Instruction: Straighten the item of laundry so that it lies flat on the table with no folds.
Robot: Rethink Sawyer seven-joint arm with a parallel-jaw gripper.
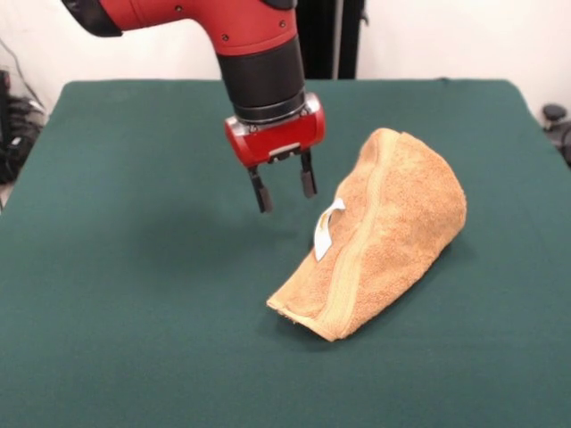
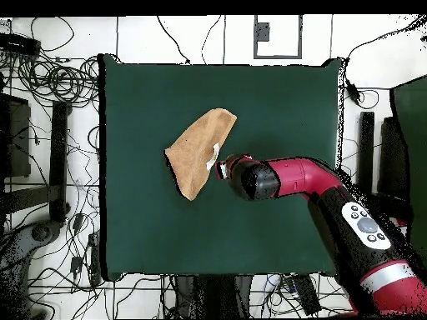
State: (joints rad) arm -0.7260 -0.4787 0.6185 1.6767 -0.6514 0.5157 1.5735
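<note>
The tan-orange towel (image 1: 393, 223) lies folded over on itself in a wedge shape, right of centre on the green table (image 1: 134, 285). Its woven band (image 1: 357, 254) runs along the folded edge and the white care tag (image 1: 326, 230) sticks out on its left side. My gripper (image 1: 284, 189) hangs open and empty above the table, just left of the towel's upper part and apart from it. In the overhead view the towel (image 2: 200, 152) lies near the middle of the table (image 2: 142, 100) and the gripper (image 2: 223, 167) is by its right edge, next to the tag.
The red arm (image 2: 300, 179) reaches in across the table from the lower right of the overhead view. Cables and stands (image 2: 58, 83) lie on the floor around the table.
</note>
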